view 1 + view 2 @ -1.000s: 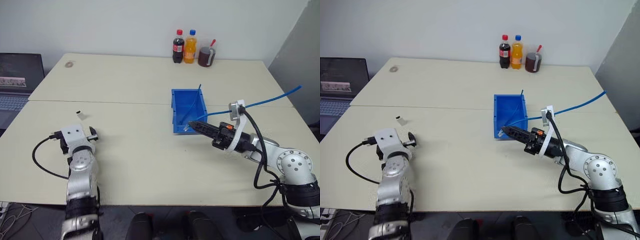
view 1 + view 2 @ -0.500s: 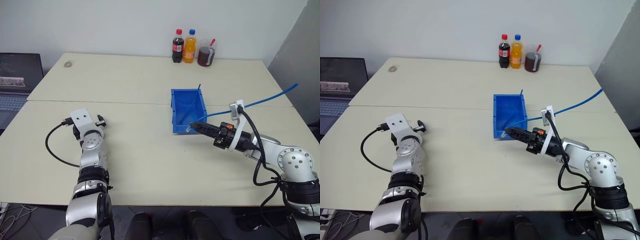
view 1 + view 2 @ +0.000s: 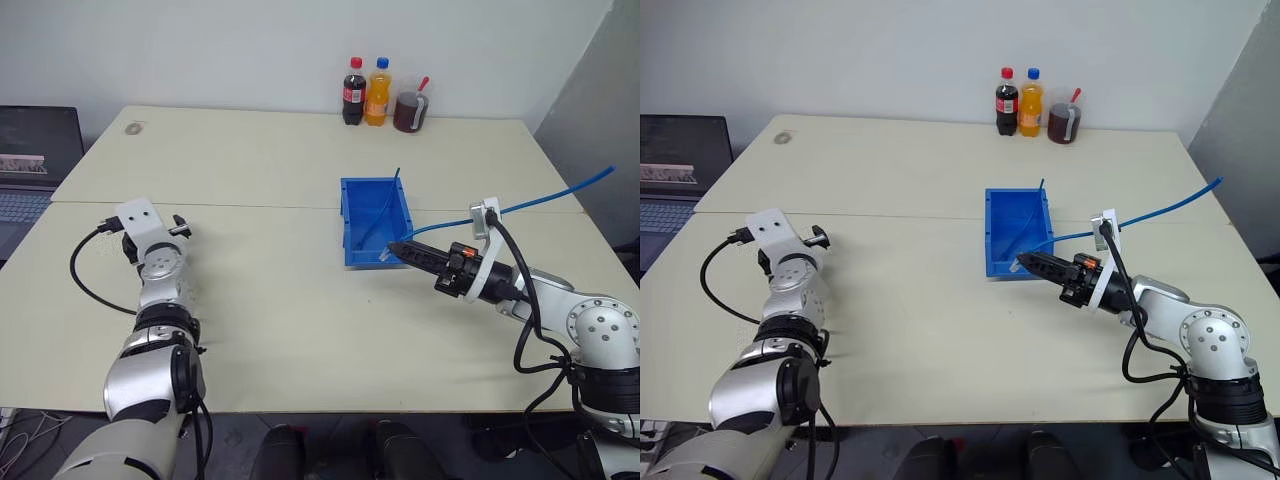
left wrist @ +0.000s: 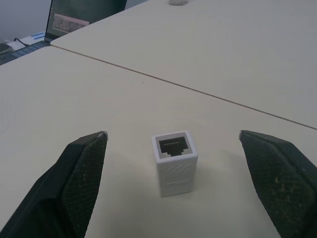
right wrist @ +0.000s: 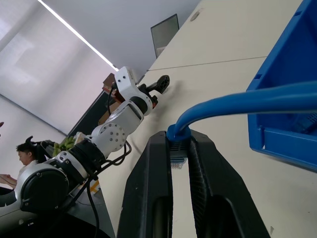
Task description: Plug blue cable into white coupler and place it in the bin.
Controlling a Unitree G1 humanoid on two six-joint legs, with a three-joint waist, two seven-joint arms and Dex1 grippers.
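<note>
Now: coupler stands between my open left fingers, cable plug held in my right

Seen from my head camera, a pale desk [image 3: 270, 300] spreads across the frame. My left gripper [image 4: 176, 163] sits at the left of the frame, spread wide and holding nothing. From its wrist camera, the white coupler [image 4: 174, 162] stands upright on the desk right in the gap between my two black fingers [image 4: 74, 183], touching neither. Its long axis runs up and down, and its dark socket faces upward and toward me.

My right gripper [image 3: 408, 251] sits right of centre, pinched narrow on the plug end of the blue cable [image 3: 545, 196]. From there the cable runs up and away to the right edge of the frame. The gripper tip hovers just at the low front lip of the bin [image 3: 352, 210], which sits at the centre of the frame with a loop of blue cable inside it.

My left arm is plainly the nearer one to the coupler; the right, with the plug, is well apart from it across the desk. I judge the next move calls for closing my left fingers on the coupler's sides, then bringing socket and plug together in line.
</note>
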